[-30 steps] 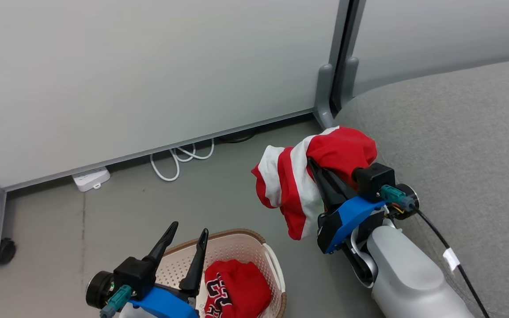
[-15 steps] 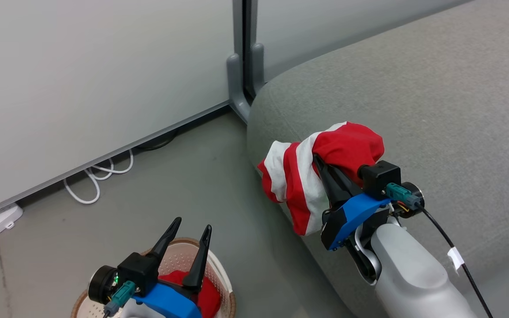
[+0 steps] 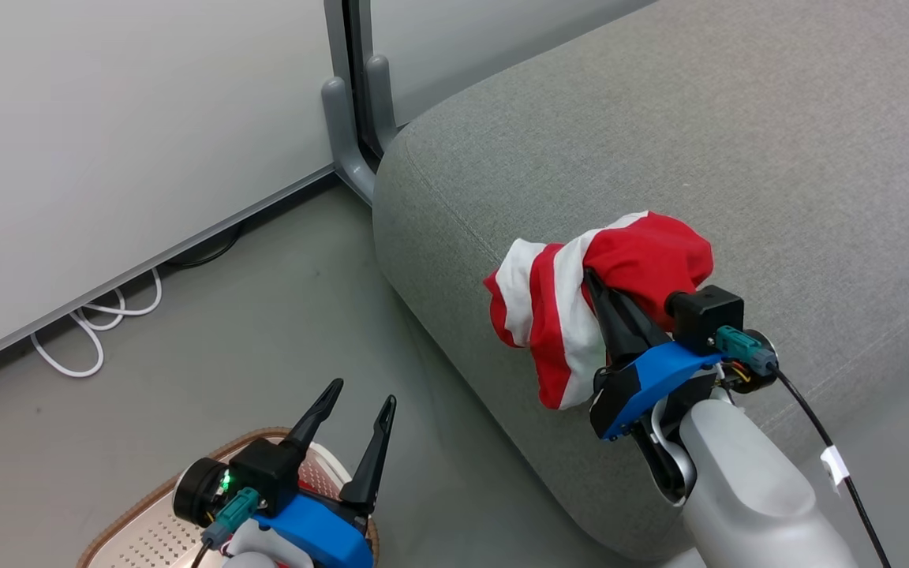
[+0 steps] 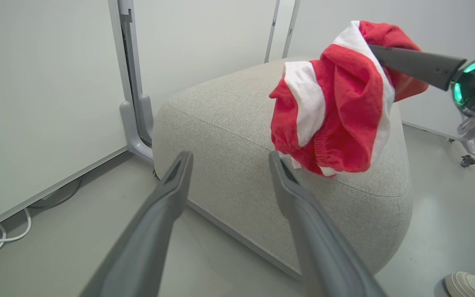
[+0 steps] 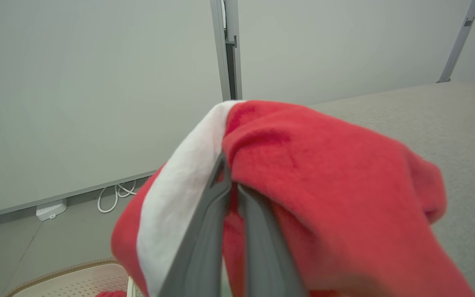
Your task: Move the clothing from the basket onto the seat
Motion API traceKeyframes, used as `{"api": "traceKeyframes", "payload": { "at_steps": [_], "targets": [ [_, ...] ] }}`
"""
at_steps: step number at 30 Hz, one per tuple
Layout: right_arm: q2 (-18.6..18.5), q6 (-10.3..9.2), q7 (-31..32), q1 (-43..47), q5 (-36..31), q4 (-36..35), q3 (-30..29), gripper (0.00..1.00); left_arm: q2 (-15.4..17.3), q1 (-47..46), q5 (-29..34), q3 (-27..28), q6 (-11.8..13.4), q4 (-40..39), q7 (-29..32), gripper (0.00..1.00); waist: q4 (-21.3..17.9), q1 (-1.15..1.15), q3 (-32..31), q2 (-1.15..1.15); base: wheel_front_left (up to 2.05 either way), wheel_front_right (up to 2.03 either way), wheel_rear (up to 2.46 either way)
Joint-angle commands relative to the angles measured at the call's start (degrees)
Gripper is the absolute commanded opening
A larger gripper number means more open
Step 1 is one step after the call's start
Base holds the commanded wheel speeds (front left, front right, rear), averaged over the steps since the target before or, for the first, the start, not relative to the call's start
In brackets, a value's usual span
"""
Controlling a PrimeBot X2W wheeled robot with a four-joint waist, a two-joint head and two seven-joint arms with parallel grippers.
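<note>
R tool (image 3: 590, 278) pressed together, pinching garment (image 3: 644, 252): red w/ white stripes, bunched, draped over both fingers and hanging down on the side toward L tool (image 3: 363, 392). Garment is up in the air over seat (image 3: 660, 118), near its rounded front corner. Lowest fold hangs by seat's edge; can't tell if it touches the fabric. L wrist view shows a gathered elastic hem at the bundle's bottom. Seat: grey upholstery, stitched seam along the edge, takes most of head view's right. L tool spread wide, nothing btw fingers, held over basket (image 3: 139, 536) at lower left, fingers pointing toward seat. Basket sits on floor (image 3: 226, 339), left of seat, well apart from garment; cream perforated inside, brown rim. Red scrap (image 5: 109, 293) lies in basket, seen at bottom edge of R wrist view, mostly cut off. Behind: pale panels (image 3: 107, 118) w/ grey post (image 3: 342, 134) btw them, post's foot just beside seat's far corner. White cable (image 3: 98, 347) looped on floor at panel's base. Shoe (image 4: 464, 284) of a person at bottom right corner of L wrist view, on floor past seat.
</note>
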Motion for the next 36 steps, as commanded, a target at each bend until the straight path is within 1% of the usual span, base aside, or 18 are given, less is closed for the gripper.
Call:
{"api": "traceKeyframes", "payload": {
  "at_steps": [1,8,10,14,16,18,21,23,26,27,28,31,34,36],
  "targets": [
    [0.0,-0.02,0.0,0.5,-0.3,-0.5,-0.2,0.0,0.7,-0.6,-0.4,-0.3,-0.2,0.2,-0.2,1.0,0.0,0.0,0.1,0.0,0.0,0.0,0.0],
    [0.0,-0.02,0.0,0.9,0.7,-1.0,-0.3,0.0,1.4,-0.8,-0.9,-0.7,-0.2,0.4,-0.2,1.0,0.1,0.0,0.6,0.0,0.0,0.0,0.0],
    [0.0,-0.02,0.0,0.4,1.8,-0.1,-0.3,0.0,1.7,-0.6,-0.9,-0.3,-0.2,0.2,-0.2,1.0,0.1,0.0,1.1,0.0,0.0,0.0,0.0],
    [0.0,-0.02,0.2,-3.8,3.0,2.5,-1.2,0.0,2.3,-0.7,-0.1,0.5,-0.2,-0.6,-0.2,1.0,0.0,0.0,2.9,0.0,0.0,0.0,0.0],
    [0.0,-0.02,0.2,-6.9,2.8,4.4,-3.1,0.0,2.7,-1.2,0.4,0.7,-0.2,-1.2,-0.2,1.0,0.2,0.0,4.5,0.0,0.0,0.0,0.0],
    [0.0,-0.02,0.3,-10.7,2.4,6.6,-6.8,0.0,3.2,-2.3,1.0,0.2,-0.2,-1.9,-0.2,1.0,1.2,0.0,6.9,0.0,0.0,0.0,0.0],
    [-1.0,-0.02,0.2,-17.6,-0.4,9.5,-16.7,0.0,4.3,-5.0,1.7,-1.4,-0.2,-2.8,-0.2,1.0,3.6,0.0,11.7,0.0,0.0,0.0,0.0],
    [-3.3,-0.02,0.1,-21.2,-2.6,10.5,-22.7,0.0,5.0,-7.2,2.1,-2.6,-0.2,-3.6,-0.2,1.0,5.5,0.0,14.9,0.0,0.0,0.0,0.0],
    [-7.2,-0.01,0.1,-25.6,-5.8,10.7,-30.0,0.0,6.1,-10.2,2.3,-3.8,-0.2,-5.1,-0.2,1.0,8.0,0.0,19.8,0.0,0.0,0.0,0.0],
    [-9.3,-0.02,0.1,-26.9,-7.4,10.3,-32.4,0.0,6.6,-11.2,2.4,-4.1,-0.2,-5.8,-0.2,1.0,8.7,0.0,21.5,0.0,0.0,0.0,0.0],
    [-10.9,-0.03,0.0,-27.8,-8.7,10.1,-34.9,0.0,7.0,-12.0,2.6,-4.4,-0.2,-6.5,-0.2,1.0,9.3,0.0,23.2,0.0,0.0,0.0,0.0],
    [-13.5,-0.01,0.0,-29.6,-12.4,9.6,-41.0,0.0,8.5,-14.3,3.0,-5.3,-0.2,-8.5,-0.2,1.0,11.0,0.0,27.7,0.0,0.0,0.0,0.0],
    [-14.3,-0.02,0.0,-30.4,-14.8,8.5,-46.0,0.0,9.8,-16.0,3.3,-5.9,-0.2,-10.1,-0.1,1.0,12.2,0.0,31.0,0.0,0.0,0.0,0.0],
    [-14.0,-0.02,0.0,-29.9,-16.1,8.1,-48.5,0.0,10.4,-16.8,3.3,-5.8,-0.2,-11.0,-0.1,1.0,12.8,0.0,32.6,0.0,0.0,0.0,0.0]
  ]
}}
